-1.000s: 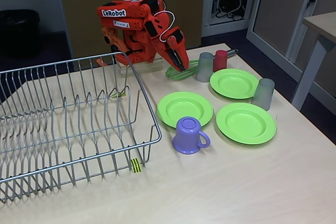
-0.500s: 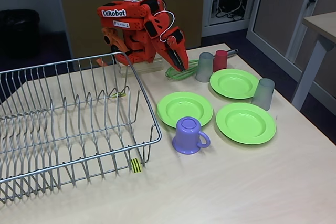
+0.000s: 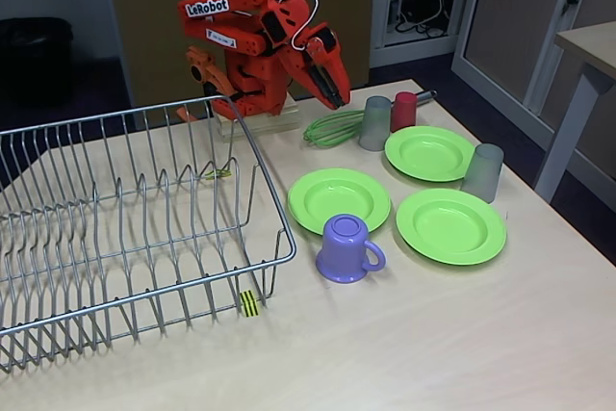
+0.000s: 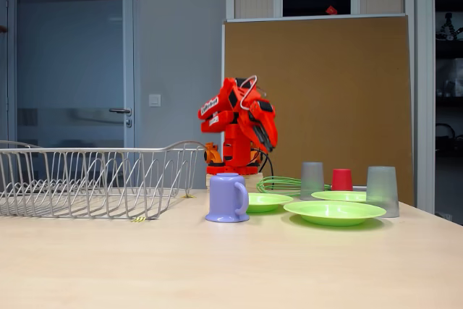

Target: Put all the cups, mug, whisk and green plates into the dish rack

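Nothing racked yet: the gripper point(image 3: 339, 101) hangs closed and empty above the whisk point(image 3: 334, 129), which lies on the far tabletop point(image 3: 433, 334); next it must open, drop and grasp it for the dish rack point(image 3: 125, 228)

Pale wood table point(image 3: 462, 334) — brown panel point(image 4: 325, 85) behind, glass door point(image 4: 69, 77) left.

Your orange arm point(image 3: 252, 40) sits folded over its base, upper links doubled back, wrist angled down and to the right in both fixed views. Your gripper point(image 3: 339, 98) hangs in the air, fingers pressed together and holding nothing.
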`<action>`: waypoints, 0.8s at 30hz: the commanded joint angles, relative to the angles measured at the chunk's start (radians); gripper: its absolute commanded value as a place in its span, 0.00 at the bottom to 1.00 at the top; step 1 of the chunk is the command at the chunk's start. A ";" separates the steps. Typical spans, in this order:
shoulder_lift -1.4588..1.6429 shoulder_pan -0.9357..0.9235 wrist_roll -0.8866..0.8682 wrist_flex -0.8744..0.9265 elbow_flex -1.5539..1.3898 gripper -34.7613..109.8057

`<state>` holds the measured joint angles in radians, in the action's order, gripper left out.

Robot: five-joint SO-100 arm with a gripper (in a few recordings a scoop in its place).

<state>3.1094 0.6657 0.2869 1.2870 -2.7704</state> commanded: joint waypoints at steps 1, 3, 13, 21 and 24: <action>-0.288 0.015 0.091 0.018 0.239 0.29; -0.459 0.017 0.132 0.015 0.354 0.29; -1.080 -0.135 -0.008 -0.014 0.876 0.31; -1.336 -0.302 -0.522 -0.054 0.980 0.45; -1.431 -0.321 -0.644 -0.055 1.003 0.51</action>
<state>1.7211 0.3620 -0.2316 1.2364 -1.8178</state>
